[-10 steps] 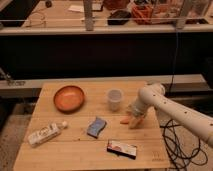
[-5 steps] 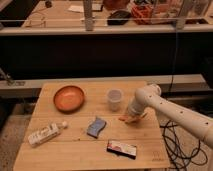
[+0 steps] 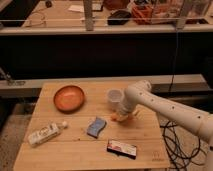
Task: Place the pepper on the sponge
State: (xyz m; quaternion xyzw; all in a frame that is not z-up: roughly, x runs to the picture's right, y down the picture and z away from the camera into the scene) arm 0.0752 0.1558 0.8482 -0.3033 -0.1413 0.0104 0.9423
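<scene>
The gripper (image 3: 123, 114) has slid closer to the sponge (image 3: 96, 126), pepper (image 3: 117, 118) at its tip; held or not, I cannot tell. The sponge sits near, on the bottle (image 3: 45, 134) side.

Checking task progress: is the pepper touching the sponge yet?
Apart. The camera view shows bare table between the pepper, at the gripper beside the white cup, and the sponge.

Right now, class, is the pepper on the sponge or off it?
Off. The pepper is at the gripper, low over the table near the white cup, with bare wood between it and the sponge.
</scene>
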